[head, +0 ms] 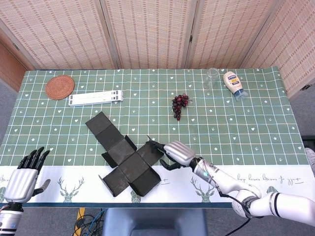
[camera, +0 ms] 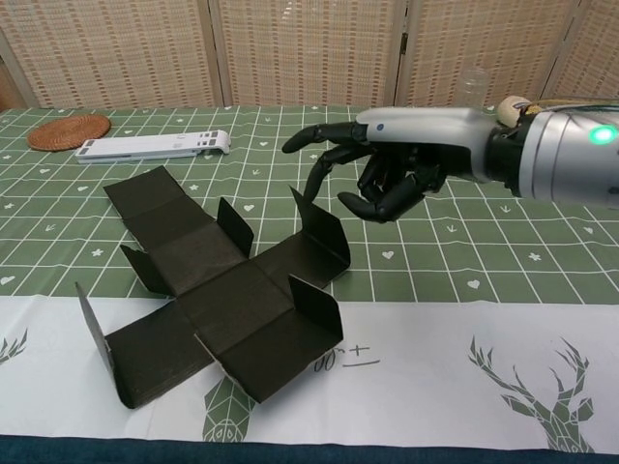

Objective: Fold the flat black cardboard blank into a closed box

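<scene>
We noted the right hand (camera: 397, 169) hovering above the black cardboard blank (camera: 227, 285), fingers loosely curled and holding nothing. The blank lay just below and left of it, flaps partly raised. The left hand (head: 24, 174) rested well apart, fingers spread wide.

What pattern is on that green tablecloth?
The tablecloth has a white grid with small hearts, plus a white border printed with deer along the front edge. The head view shows it best.
</scene>
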